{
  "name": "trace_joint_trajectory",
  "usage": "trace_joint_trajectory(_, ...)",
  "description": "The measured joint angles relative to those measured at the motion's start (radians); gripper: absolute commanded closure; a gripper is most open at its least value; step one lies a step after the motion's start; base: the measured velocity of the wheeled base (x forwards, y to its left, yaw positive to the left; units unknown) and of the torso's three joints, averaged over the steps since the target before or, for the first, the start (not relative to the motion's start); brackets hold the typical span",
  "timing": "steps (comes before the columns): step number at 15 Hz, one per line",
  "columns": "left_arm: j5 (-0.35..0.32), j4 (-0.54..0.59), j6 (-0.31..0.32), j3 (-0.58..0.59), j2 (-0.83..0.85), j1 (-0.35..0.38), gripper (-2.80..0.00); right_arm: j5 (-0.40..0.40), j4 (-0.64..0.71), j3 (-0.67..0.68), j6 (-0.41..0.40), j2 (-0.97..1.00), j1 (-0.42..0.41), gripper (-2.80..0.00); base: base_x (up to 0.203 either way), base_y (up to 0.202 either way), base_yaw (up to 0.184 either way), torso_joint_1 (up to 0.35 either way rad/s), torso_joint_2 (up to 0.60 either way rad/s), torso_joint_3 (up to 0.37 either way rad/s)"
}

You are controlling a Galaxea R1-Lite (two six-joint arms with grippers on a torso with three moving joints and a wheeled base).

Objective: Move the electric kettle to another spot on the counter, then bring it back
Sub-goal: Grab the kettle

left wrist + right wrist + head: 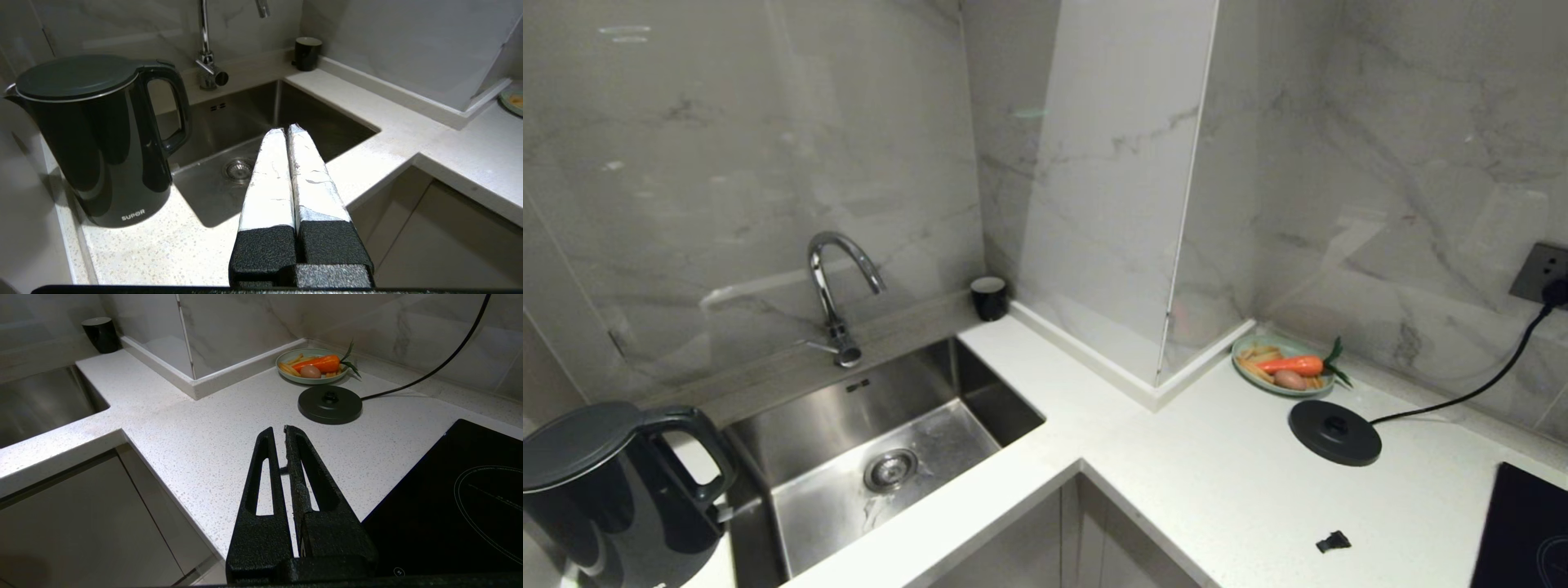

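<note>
One L-shaped counter, white and finely speckled, wraps round an inner corner of marble wall. A steel sink is let into its left run, with a curved tap standing at the sink's back edge. At the counter's far right front corner lies a black cooktop panel.

The electric kettle stands upright at the counter's left end, on the strip between the sink's left rim and the side wall, handle turned toward the sink and lid shut. Its round base disc sits well apart from it on the right run, near the back edge, with its cord leading up to a wall socket. Just behind the disc, against the back lip, a green plate holds a carrot and other food. A small black cup rests at the back edge beside the sink's far right corner. A tiny black scrap lies near the right run's front edge.

The left gripper is held back in front of the counter, short of the sink, its taped fingers pressed together on nothing, clear of the kettle. The right gripper sits above the right run beside the cooktop, fingers likewise closed and empty.
</note>
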Motion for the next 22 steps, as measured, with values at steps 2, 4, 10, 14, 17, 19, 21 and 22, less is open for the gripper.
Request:
trace_joint_trajectory(2, -0.031, 0.040, -0.009, -0.043, 0.024, 0.000, 0.00, 0.000, 0.000, 0.000, 0.000, 0.000, 0.000, 0.00, 0.000, 0.000, 0.000, 0.000, 0.00, 0.000)
trace_joint_trajectory(4, -0.036, 0.045, -0.010, -0.078, 0.051, 0.000, 0.00, 0.000, 0.000, 0.000, 0.000, 0.000, 0.000, 0.00, 0.000, 0.000, 0.000, 0.000, 0.00, 0.000)
trace_joint_trajectory(10, -0.047, -0.025, -0.050, -0.191, 0.261, 0.000, 0.00, 0.000, 0.000, 0.000, 0.000, 0.000, 0.000, 0.00, 0.000, 0.000, 0.000, 0.000, 0.00, 0.000)
trace_joint_trajectory(14, -0.040, -0.156, -0.055, -0.216, 0.467, 0.015, 0.00, 0.000, 0.000, 0.000, 0.000, 0.000, 0.000, 0.00, 0.000, 0.000, 0.000, 0.000, 0.00, 0.000)
trace_joint_trajectory(17, -0.034, -0.174, -0.078, -0.246, 0.603, 0.040, 0.00, 0.000, 0.000, 0.000, 0.000, 0.000, 0.000, 0.00, 0.000, 0.000, 0.000, 0.000, 0.00, 0.000)
trace_joint_trajectory(19, 0.001, -0.176, -0.093, -0.256, 0.683, 0.045, 0.00, 0.000, 0.000, 0.000, 0.000, 0.000, 0.000, 0.00, 0.000, 0.000, 0.000, -0.034, 0.00, 0.002)
trace_joint_trajectory(21, 0.068, -0.200, -0.118, -0.259, 0.766, 0.045, 0.00, 0.000, 0.000, 0.000, 0.000, 0.000, 0.000, 0.00, 0.000, 0.000, 0.000, 0.000, 0.00, 0.000)
trace_joint_trajectory(22, 0.108, -0.224, -0.135, -0.259, 0.806, 0.044, 0.00, 0.000, 0.000, 0.000, 0.000, 0.000, 0.000, 0.00, 0.000, 0.000, 0.000, 0.000, 0.00, 0.000)
